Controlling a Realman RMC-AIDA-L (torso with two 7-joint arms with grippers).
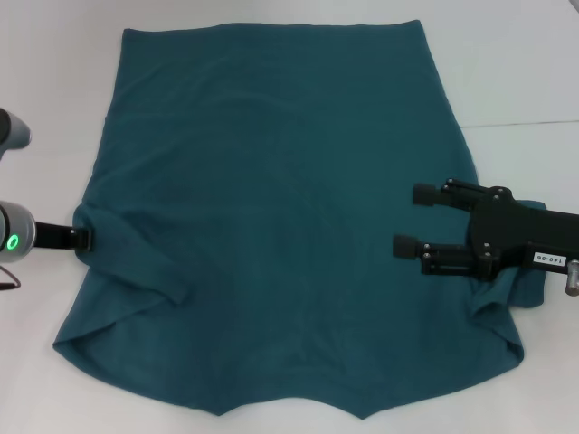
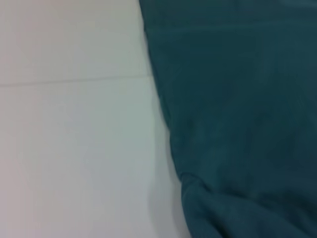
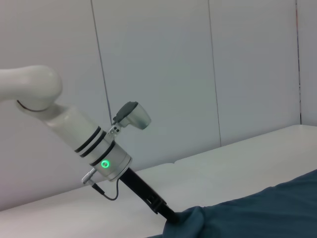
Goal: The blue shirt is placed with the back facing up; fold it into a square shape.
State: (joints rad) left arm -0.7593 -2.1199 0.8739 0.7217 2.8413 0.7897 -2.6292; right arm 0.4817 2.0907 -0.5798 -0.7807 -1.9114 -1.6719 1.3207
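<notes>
The blue shirt [image 1: 271, 226] lies flat on the white table [image 1: 507, 72], hem at the far side, neck edge nearest me. My right gripper [image 1: 407, 220] is open and empty, reaching in over the shirt's right side, its body above the right sleeve [image 1: 520, 294]. My left gripper [image 1: 81, 238] meets the shirt's left edge, where the cloth bunches and creases run inward; its tip is buried in fabric. It also shows in the right wrist view [image 3: 168, 214], going into raised cloth [image 3: 257, 213]. The left wrist view shows only the shirt's edge [image 2: 237, 114] on the table.
Bare white table surrounds the shirt on the left [image 1: 45, 136] and right [image 1: 525, 163]. A seam line crosses the table on the right [image 1: 525, 122]. A pale panelled wall [image 3: 198, 74] stands behind the left arm.
</notes>
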